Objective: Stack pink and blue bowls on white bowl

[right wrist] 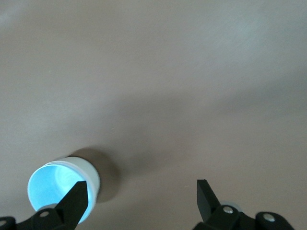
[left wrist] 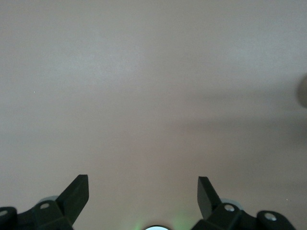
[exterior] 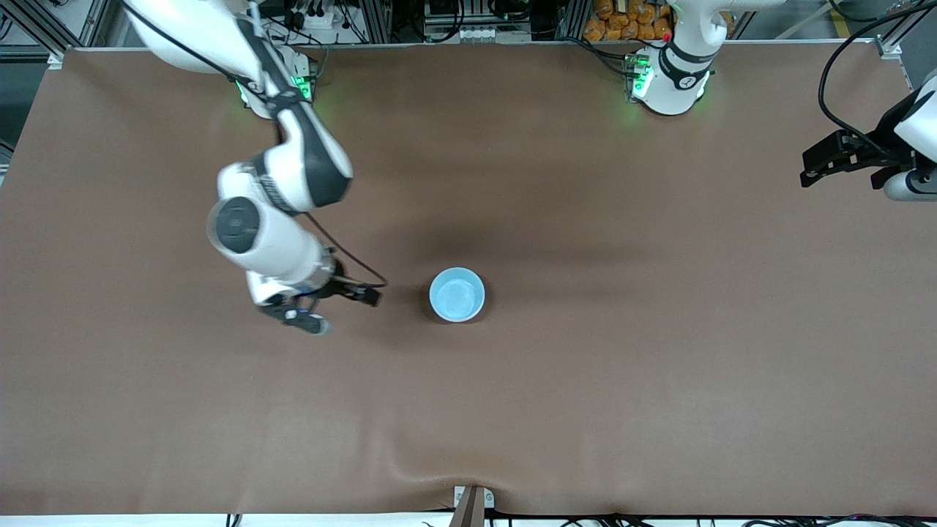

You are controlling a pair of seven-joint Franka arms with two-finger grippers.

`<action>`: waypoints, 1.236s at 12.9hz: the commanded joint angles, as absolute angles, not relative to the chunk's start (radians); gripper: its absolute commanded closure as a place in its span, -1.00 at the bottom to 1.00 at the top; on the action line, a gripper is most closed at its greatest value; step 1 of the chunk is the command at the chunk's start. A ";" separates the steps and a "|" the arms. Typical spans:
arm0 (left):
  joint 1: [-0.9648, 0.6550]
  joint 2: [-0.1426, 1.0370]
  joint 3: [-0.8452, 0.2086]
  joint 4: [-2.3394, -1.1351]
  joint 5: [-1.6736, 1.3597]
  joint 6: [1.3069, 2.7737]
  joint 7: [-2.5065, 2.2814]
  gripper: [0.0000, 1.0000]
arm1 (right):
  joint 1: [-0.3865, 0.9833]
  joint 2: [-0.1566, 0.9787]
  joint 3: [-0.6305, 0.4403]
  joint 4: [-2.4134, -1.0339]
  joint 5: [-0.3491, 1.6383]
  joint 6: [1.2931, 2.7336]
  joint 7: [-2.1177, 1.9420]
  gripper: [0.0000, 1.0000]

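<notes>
A light blue bowl (exterior: 457, 294) stands near the middle of the table. In the right wrist view its blue inside (right wrist: 50, 189) sits in a white outer wall, the white bowl (right wrist: 92, 177) under it. No pink bowl shows; whether it lies hidden in the stack I cannot tell. My right gripper (exterior: 304, 311) is open and empty, well above the table beside the stack, toward the right arm's end; in its wrist view (right wrist: 142, 189) one finger (right wrist: 76, 199) overlaps the bowl's edge. My left gripper (exterior: 809, 170) waits open and empty at the left arm's end, over bare table (left wrist: 143, 184).
The brown table cover (exterior: 585, 380) has a wrinkle at its front edge (exterior: 439, 472). The arm bases (exterior: 670, 80) stand along the edge farthest from the front camera. Cables and frames lie off the table there.
</notes>
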State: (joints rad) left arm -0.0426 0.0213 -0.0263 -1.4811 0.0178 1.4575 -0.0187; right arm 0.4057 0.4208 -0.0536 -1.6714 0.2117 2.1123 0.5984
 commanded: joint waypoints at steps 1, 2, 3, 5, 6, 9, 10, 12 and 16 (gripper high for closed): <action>-0.040 0.028 -0.026 -1.462 0.003 1.450 0.000 -1.00 | 0.286 0.332 -0.040 -1.701 0.192 2.019 0.438 -1.00; -0.040 0.028 -0.026 -1.462 0.000 1.450 -0.002 -1.00 | 0.247 0.298 -0.040 -1.703 0.192 1.973 0.375 -1.00; -0.038 0.028 -0.026 -1.460 -0.002 1.450 0.000 -1.00 | 0.201 0.261 -0.040 -1.703 0.190 1.926 0.317 -1.00; -0.040 0.029 -0.026 -1.462 0.000 1.450 0.000 -1.00 | 0.123 0.178 -0.040 -1.710 0.183 1.837 0.206 -1.00; -0.040 0.028 -0.026 -1.462 0.000 1.450 0.000 -1.00 | 0.101 0.137 -0.038 -1.710 0.149 1.806 0.154 -1.00; -0.040 0.028 -0.026 -1.462 0.000 1.450 0.000 -1.00 | 0.060 0.037 -0.032 -1.703 0.058 1.714 0.075 -1.00; -0.040 0.028 -0.026 -1.460 0.000 1.450 0.000 -1.00 | 0.042 0.014 -0.028 -1.697 0.057 1.679 0.072 -1.00; -0.040 0.028 -0.026 -1.460 -0.002 1.450 -0.005 -1.00 | 0.003 -0.012 0.001 -1.657 0.046 1.613 0.046 -1.00; -0.041 0.026 -0.026 -1.460 0.000 1.450 -0.008 -1.00 | -0.038 -0.006 0.028 -1.528 0.025 1.450 0.023 -1.00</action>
State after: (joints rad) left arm -0.0426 0.0216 -0.0262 -1.4790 0.0149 1.4575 -0.0187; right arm -0.0069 -0.0151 0.0002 -1.5699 0.0484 1.4944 0.0472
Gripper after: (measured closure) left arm 0.000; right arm 0.000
